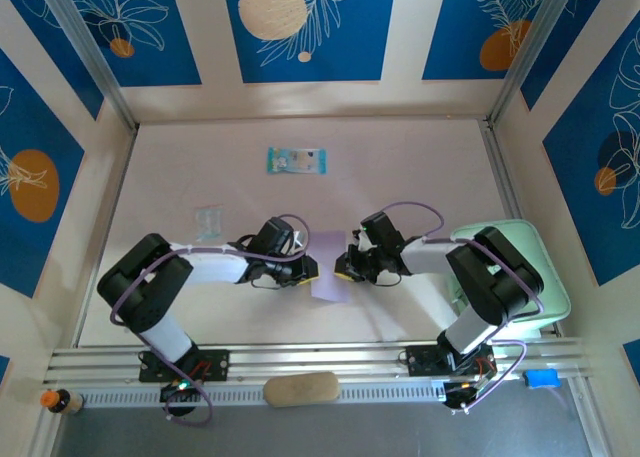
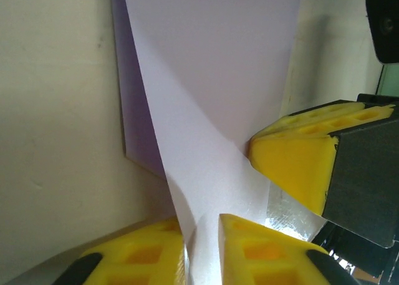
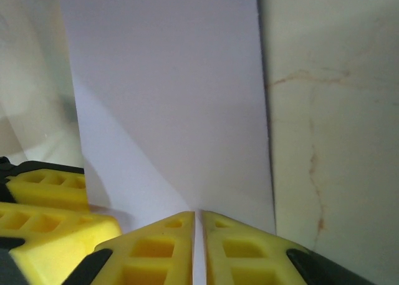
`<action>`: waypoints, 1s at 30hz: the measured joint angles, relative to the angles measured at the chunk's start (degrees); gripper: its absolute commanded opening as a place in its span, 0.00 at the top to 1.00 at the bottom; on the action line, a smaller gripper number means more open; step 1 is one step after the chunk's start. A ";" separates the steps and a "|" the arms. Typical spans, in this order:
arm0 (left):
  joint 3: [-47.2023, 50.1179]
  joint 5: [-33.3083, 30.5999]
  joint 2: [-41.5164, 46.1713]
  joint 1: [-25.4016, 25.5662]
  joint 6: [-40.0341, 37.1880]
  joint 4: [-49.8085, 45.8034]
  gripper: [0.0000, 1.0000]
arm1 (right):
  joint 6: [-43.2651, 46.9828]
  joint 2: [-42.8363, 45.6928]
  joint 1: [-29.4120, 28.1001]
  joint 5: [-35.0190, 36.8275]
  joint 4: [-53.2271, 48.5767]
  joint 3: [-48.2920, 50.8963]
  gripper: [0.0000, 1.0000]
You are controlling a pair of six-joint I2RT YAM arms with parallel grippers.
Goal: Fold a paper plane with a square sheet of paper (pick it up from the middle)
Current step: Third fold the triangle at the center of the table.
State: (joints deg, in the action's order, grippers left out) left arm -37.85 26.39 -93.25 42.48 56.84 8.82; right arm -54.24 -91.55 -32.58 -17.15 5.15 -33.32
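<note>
**Position.** The sheet of paper (image 1: 330,285) lies at the middle of the worktop (image 1: 420,177), towards its near edge. It sits between the two tools, well apart from the blue-green packet (image 1: 296,160) and the mint-green tray (image 1: 545,277).

**Tool state.** The left tool (image 1: 306,269) is set narrow. A raised diagonal flap of the sheet runs down between its fingers, and they are still closing on that flap. The right tool (image 1: 346,267) is closed to a thin slit on the opposite edge of the sheet.

**Handling.** The sheet looks thin, light and limp.
- It should take a crease but will bow freely between the two grip points.
- It is likely to crumple or tear if the tools pull apart.
- Its smooth face may slip from the pads.
- Take hold at an edge or beside a fold line, while the other tool pins the rest.

**Views.**
- The top view gives the layout and shows both arms meeting at the sheet. The layering of the fold is too small to tell there.
- The left wrist view shows the pale flap (image 2: 212,79) over a darker lower layer. One of the right tool's fingers (image 2: 293,166) is just beside the flap.
- The right wrist view shows the sheet (image 3: 168,98) mostly flat with a faint diagonal line. Its straight edge lies on the veined worktop (image 3: 330,141). The left tool's fingers (image 3: 43,198) are alongside.
</note>
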 measured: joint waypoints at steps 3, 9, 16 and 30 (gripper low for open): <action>0.00 -0.02 0.48 0.00 0.15 0.15 0.92 | 0.24 1.88 0.00 0.90 -0.44 1.01 0.79; 0.44 0.00 1.49 -0.13 0.15 0.35 0.94 | 1.38 9.35 -0.76 3.78 -2.60 2.95 0.61; 1.22 0.13 2.89 -0.63 0.37 0.11 0.95 | 5.51 19.10 -4.85 8.81 -2.47 4.37 0.56; 1.51 -0.07 6.54 -1.99 1.99 -2.36 0.98 | 32.26 24.81 -27.89 29.14 5.20 10.36 0.49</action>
State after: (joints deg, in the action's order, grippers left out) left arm -36.34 26.33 -86.72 40.49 58.83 6.46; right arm -21.98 -66.74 -60.47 11.99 10.35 -22.96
